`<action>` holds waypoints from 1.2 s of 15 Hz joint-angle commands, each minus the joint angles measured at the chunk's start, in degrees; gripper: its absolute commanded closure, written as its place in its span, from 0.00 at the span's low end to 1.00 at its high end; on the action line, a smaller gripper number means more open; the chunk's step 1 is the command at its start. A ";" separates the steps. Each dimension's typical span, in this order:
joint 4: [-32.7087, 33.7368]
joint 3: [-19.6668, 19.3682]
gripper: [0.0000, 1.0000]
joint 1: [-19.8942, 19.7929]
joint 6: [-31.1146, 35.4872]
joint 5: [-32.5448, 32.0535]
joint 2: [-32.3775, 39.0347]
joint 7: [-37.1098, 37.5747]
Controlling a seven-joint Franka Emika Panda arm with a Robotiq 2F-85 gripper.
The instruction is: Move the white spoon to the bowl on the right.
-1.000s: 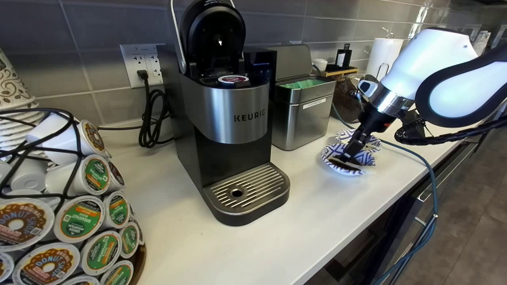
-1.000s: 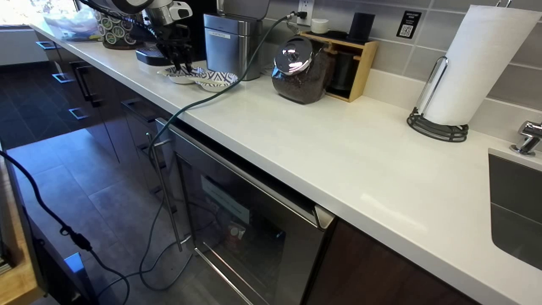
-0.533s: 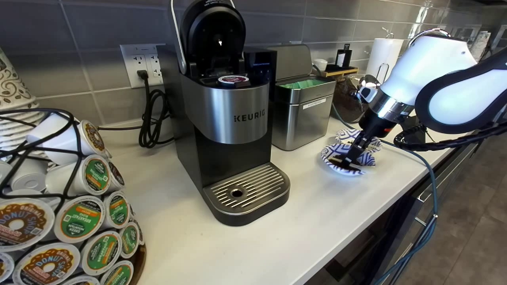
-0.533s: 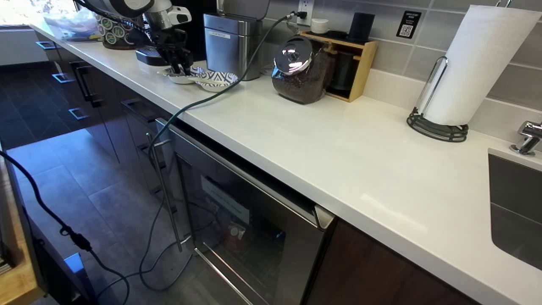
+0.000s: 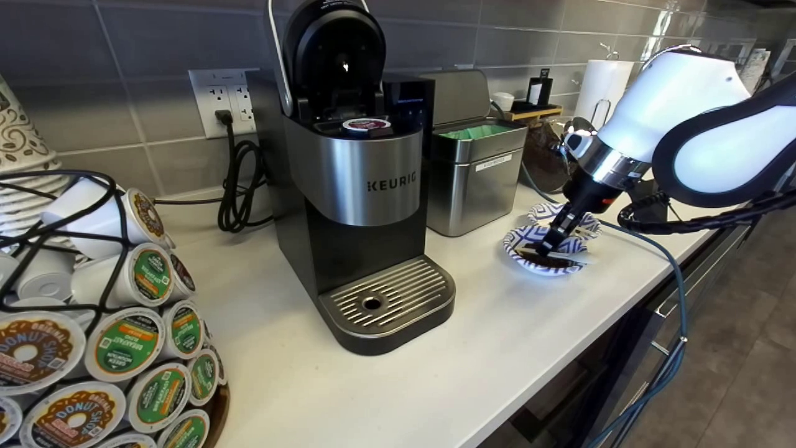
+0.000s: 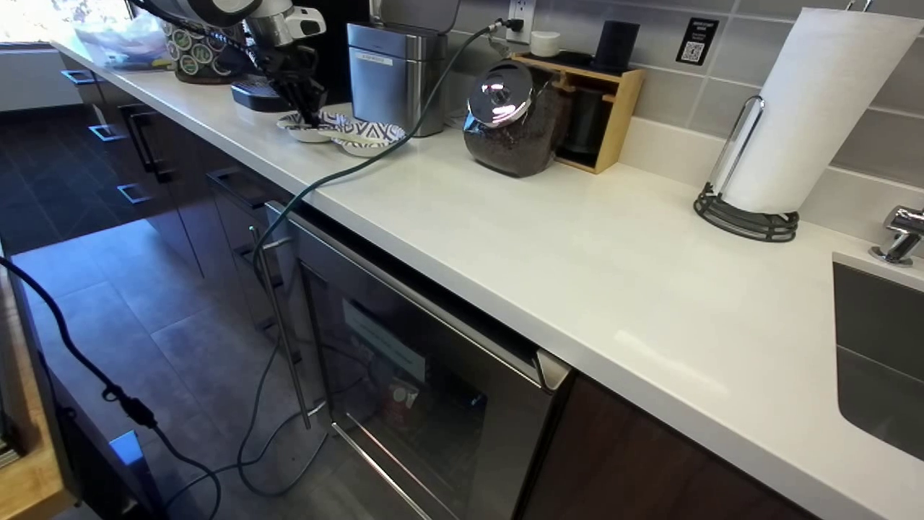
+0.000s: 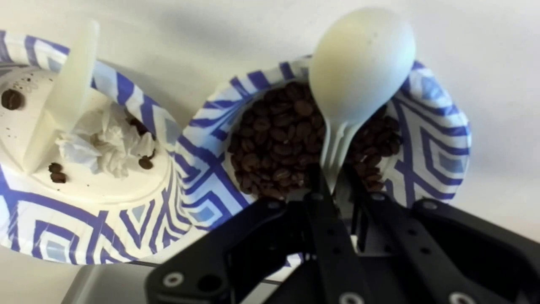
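Observation:
The white spoon [image 7: 363, 63] shows in the wrist view with its head pointing away from my gripper. My gripper [image 7: 332, 179] is shut on its handle, over a blue-and-white paper bowl [image 7: 455, 169] of coffee beans [image 7: 278, 147]. Whether the spoon touches the beans or rim cannot be told. A matching bowl [image 7: 139, 230] beside it holds a pale utensil [image 7: 76, 80], crumpled white paper [image 7: 114, 147] and a few beans. Both exterior views show the gripper [image 5: 546, 250] [image 6: 312, 123] at the bean bowl [image 5: 525, 239] [image 6: 294, 133]; the held spoon is hard to make out there.
A Keurig machine [image 5: 388, 180] and a steel bin [image 5: 479, 180] stand close to the bowls. A cable [image 6: 339, 173] runs over the counter beside the other bowl [image 6: 375, 136]. A glass jar [image 6: 505, 144] and wooden stand [image 6: 617, 108] are farther along. The counter's front edge [image 6: 433, 267] is near.
The gripper has stayed at the bean bowl. Its fingers now show as one narrow tip. The pale tip that stuck out past the bowl's rim still shows there.

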 commanded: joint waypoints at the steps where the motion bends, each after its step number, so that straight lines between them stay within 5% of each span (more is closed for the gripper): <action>1: -1.96 0.67 0.97 -0.24 -0.32 0.54 -4.17 0.03; 7: -4.20 -3.23 0.97 -0.72 1.25 -2.87 -9.59 2.31; 12: -5.59 -8.69 0.97 -2.44 11.28 -7.25 -7.61 3.78; 18: -4.75 -22.24 0.97 5.38 19.14 -15.29 -3.33 14.52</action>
